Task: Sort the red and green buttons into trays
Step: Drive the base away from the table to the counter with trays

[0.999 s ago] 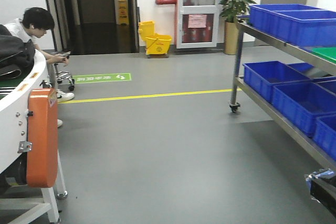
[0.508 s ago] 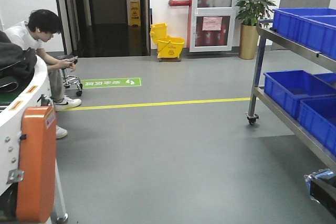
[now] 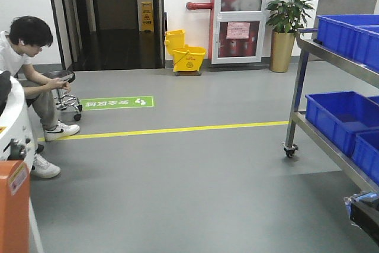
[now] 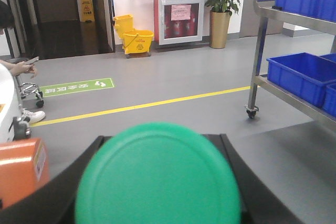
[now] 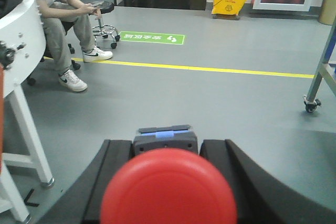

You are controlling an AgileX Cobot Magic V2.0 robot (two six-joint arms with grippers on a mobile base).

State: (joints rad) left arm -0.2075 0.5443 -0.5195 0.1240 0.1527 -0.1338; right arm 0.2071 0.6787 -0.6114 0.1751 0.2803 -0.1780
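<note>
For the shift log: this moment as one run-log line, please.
left gripper: shut on round green-capped push button | right gripper: shut on round red-capped push button | trays: not in view | ahead: blue plastic crates

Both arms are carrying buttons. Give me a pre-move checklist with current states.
1. Green button seated between the fingers of the left gripper: ok.
2. Red button seated between the fingers of the right gripper: ok.
3. Grip firmness on both: cannot tell, the caps hide the contact.
4. Target trays in view: not ok, only blue crates on the cart show.
5. Person seated on a stool at the left of the floor ahead: not ok, give room.
</note>
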